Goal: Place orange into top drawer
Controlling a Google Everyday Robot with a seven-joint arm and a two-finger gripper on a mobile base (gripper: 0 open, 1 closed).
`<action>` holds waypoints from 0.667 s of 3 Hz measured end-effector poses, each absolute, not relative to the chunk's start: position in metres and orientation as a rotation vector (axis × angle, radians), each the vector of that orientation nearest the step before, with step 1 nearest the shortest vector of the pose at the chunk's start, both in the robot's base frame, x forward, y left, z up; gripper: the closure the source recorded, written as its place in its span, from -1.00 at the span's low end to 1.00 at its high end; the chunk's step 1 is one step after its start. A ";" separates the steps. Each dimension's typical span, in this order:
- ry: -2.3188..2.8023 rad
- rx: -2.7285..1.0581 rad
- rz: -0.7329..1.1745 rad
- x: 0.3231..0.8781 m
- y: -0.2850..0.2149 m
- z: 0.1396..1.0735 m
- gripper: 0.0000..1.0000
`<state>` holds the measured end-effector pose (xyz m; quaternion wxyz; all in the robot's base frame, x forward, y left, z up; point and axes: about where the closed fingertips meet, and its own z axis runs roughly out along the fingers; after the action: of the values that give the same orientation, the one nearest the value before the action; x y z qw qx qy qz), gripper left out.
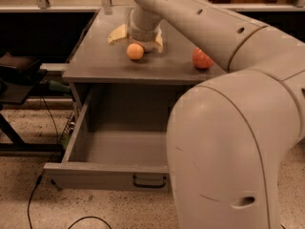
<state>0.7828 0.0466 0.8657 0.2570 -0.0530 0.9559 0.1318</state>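
So the orange (pixel 135 51) is sitting on the grey counter (pixel 93 63), on the top surface of the cabinet, a bit back from the front edge. It's not in the drawer.

The gripper (pixel 136 40) is right over the orange, coming down from just behind and above it. The cream fingers (pixel 117 34) are spread wide, one out to each side of the orange and a fair bit wider than the fruit. They look open and aren't holding anything. The orange shows in the gap between them, a little to the front. I can't tell if the gripper body touches the top of it, since it's tight in there.

To the right of the orange in the camera view, well apart on the same counter, there's a bigger reddish fruit (pixel 202 58), partly tucked behind the arm (pixel 200 20).

Straight below and in front of the orange, the top drawer (pixel 95 173) is pulled way out. You can see its grey floor and side walls, and the small dark handle (pixel 149 181) on the front panel. The robot's big pale body (pixel 228 151) fills the view down and to the right of the orange and covers the drawer's right end.

Down and left of the orange, a dark cable (pixel 32 197) trails over the speckled floor.
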 end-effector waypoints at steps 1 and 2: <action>2.582 -0.111 0.328 0.786 0.053 0.861 -1.00; 2.611 -0.083 0.269 0.791 0.059 0.848 -1.00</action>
<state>0.7909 0.0585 0.8481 0.2551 -0.0304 0.9613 0.0990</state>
